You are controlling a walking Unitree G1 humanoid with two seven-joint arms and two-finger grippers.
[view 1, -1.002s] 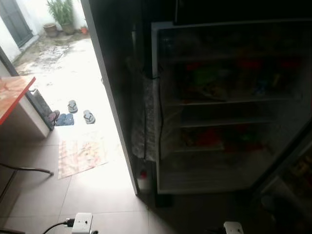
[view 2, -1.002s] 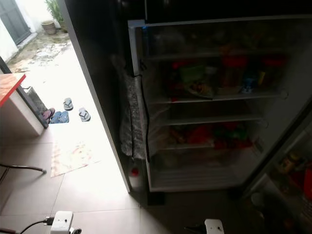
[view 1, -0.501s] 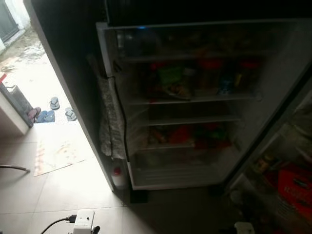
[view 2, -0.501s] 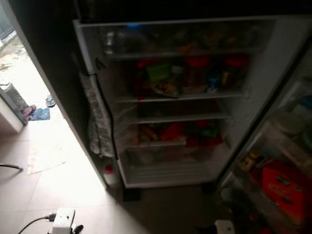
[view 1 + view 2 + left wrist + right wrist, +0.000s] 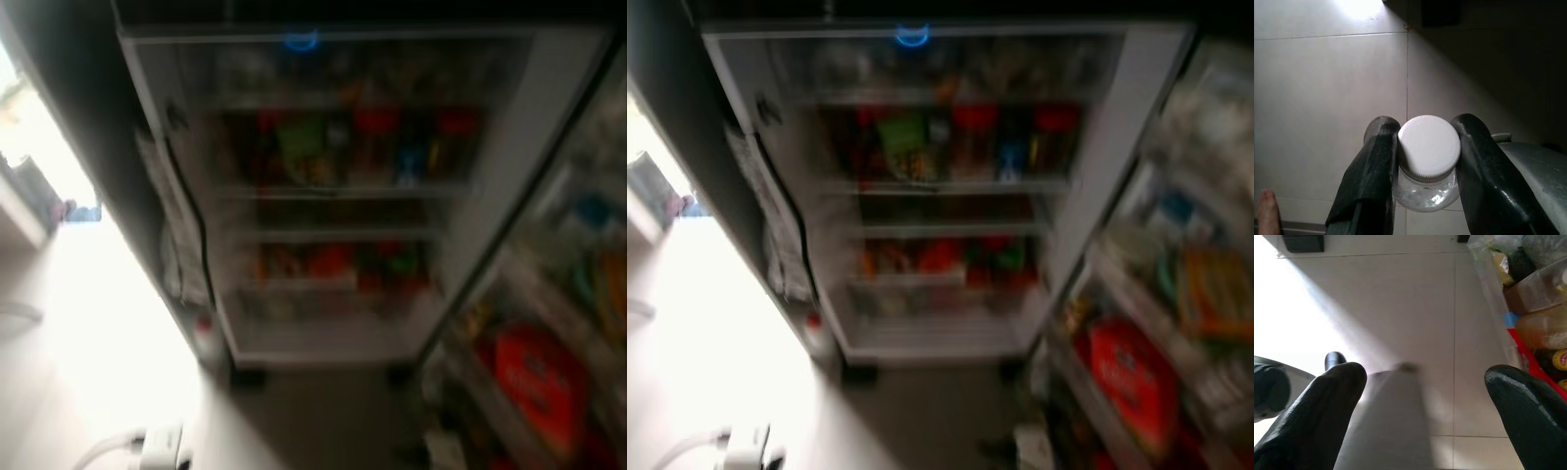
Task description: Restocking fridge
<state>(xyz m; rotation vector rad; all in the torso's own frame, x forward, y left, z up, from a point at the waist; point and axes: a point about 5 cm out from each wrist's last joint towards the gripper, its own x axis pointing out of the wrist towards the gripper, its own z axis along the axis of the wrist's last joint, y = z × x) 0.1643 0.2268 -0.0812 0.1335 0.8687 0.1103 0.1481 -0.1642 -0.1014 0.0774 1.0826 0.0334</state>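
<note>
The jar (image 5: pixel 1428 166), clear glass with a white screw lid, sits clamped between the two black fingers of the left gripper (image 5: pixel 1426 161), low over the tiled floor (image 5: pixel 1327 98); the fingers press on it just under the lid, so the hold looks firm but high on the jar. The right gripper (image 5: pixel 1425 396) hangs with its fingers spread wide and nothing between them, beside the packed shelves of the fridge door (image 5: pixel 1176 323). Ahead, the fridge (image 5: pixel 323 196) stands open, blurred, its upper and lower shelves crowded with red and green things, while the middle shelf (image 5: pixel 333 217) looks the barest. To do this step well, I judge the robot should square up to the opening before raising the arm, keep the jar upright, and aim for that free shelf, setting the base down flat before loosening the grip.
</note>
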